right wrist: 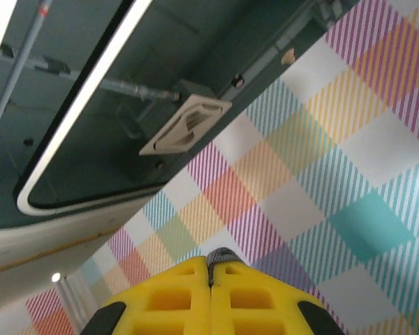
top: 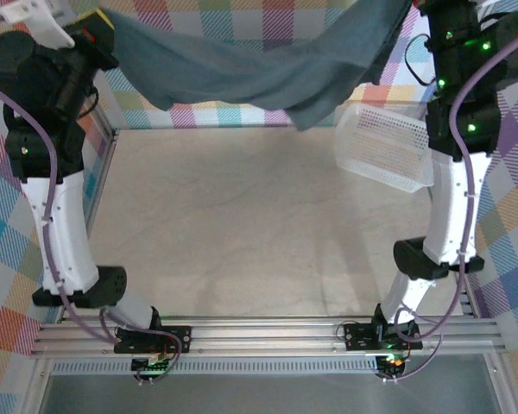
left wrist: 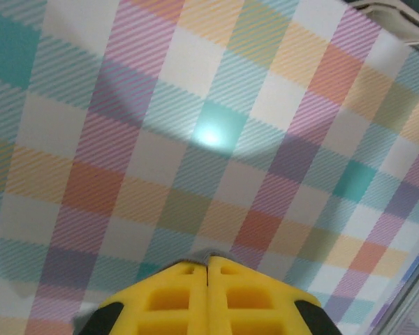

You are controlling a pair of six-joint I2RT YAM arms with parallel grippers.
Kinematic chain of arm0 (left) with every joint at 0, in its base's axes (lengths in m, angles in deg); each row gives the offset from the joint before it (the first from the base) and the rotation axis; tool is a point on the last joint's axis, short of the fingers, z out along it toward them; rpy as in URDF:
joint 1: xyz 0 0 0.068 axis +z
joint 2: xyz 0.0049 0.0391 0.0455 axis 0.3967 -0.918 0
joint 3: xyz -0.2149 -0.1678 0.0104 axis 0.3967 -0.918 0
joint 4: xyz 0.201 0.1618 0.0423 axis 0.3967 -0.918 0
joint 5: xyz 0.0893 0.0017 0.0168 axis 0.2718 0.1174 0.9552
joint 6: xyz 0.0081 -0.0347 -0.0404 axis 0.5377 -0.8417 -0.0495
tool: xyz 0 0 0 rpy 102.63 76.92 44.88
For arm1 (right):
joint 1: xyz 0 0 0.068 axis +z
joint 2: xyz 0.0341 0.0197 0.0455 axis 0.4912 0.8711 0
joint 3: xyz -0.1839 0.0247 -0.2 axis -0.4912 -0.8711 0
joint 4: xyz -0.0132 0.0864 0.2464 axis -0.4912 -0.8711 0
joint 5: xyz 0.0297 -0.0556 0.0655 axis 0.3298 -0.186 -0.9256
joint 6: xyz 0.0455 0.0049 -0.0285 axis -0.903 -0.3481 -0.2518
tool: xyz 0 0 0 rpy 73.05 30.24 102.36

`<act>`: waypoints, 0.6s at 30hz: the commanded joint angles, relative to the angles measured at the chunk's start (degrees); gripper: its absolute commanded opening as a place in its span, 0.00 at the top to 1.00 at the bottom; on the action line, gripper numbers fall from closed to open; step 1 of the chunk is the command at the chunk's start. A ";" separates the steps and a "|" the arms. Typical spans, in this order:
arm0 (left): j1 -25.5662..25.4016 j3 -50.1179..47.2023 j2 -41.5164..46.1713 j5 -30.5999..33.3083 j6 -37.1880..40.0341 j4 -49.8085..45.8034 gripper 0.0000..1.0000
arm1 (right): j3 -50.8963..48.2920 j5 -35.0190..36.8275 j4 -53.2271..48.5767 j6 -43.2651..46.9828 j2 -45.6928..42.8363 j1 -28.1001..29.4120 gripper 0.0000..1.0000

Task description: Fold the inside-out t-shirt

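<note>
The inside-out t-shirt (top: 268, 73), dark slate-grey cloth, hangs in the air as a sagging swag across the back of the table, stretched between both raised arms. My left gripper (left wrist: 208, 259) is shut on one end of it; a sliver of grey cloth (left wrist: 199, 257) pokes out between the yellow fingers. At the other end, my right gripper (right wrist: 211, 264) is shut too, and a small grey fold (right wrist: 222, 257) shows at its tips. In the top view the left gripper (top: 99, 21) sits at the upper left. The shirt's lowest fold (top: 315, 116) dangles near the basket.
A white mesh basket (top: 384, 147) lies tilted at the back right, beside the right arm (top: 453, 172). The beige tabletop (top: 242, 224) stretches below the hanging shirt. Checked cloth (top: 9, 250) lines the surroundings. A metal rail (top: 268, 332) runs along the near edge.
</note>
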 commanded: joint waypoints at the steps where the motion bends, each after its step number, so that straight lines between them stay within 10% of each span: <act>1: 0.25 -23.43 6.47 -0.72 0.34 8.81 1.00 | -15.19 -9.68 -8.62 0.87 -5.64 -0.25 1.00; 9: 0.26 -75.78 23.95 0.48 -10.25 23.42 1.00 | -92.21 -17.49 10.55 -5.33 -28.72 -0.24 1.00; 18: 0.26 -94.99 36.52 12.54 -17.10 17.76 1.00 | -111.42 -3.86 0.56 -15.70 -42.89 -0.24 1.00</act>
